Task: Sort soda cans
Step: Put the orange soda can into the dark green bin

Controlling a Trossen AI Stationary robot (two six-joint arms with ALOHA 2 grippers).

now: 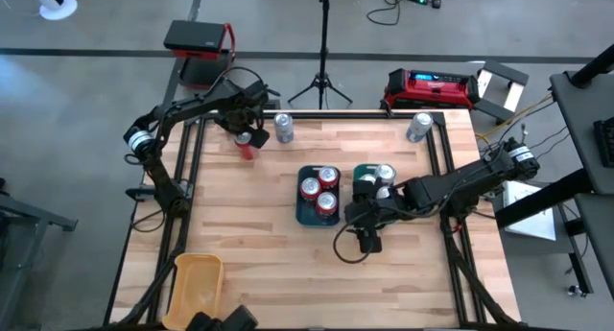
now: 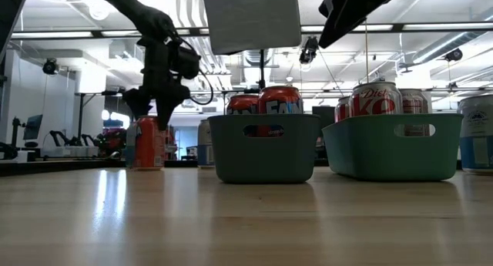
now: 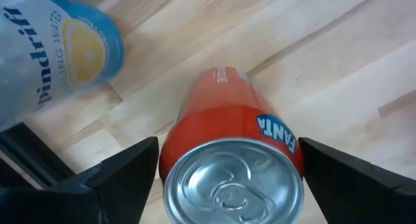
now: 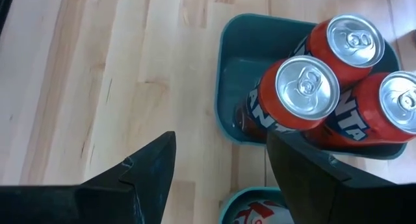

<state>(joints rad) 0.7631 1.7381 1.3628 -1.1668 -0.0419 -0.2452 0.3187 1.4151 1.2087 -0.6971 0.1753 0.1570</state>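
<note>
My left pincer (image 3: 227,178), spread wide, is straddling an upright orange Fanta can (image 3: 231,162), upper left of the desk (image 1: 249,235); right pincer (image 4: 221,178) is hanging open.

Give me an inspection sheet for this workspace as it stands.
Surface: wooden table, flat.
Job's things: three orange cans in the dark bin; silver cans in the green bin; one orange can and two pale cans loose at the far edge.
Clutter: yellow tray, near corner.
Grippers: left gripper open around the loose orange can; right gripper open above the table beside the bins.
Cables: on the floor beyond.
Surroundings: tripod, red case.
</note>
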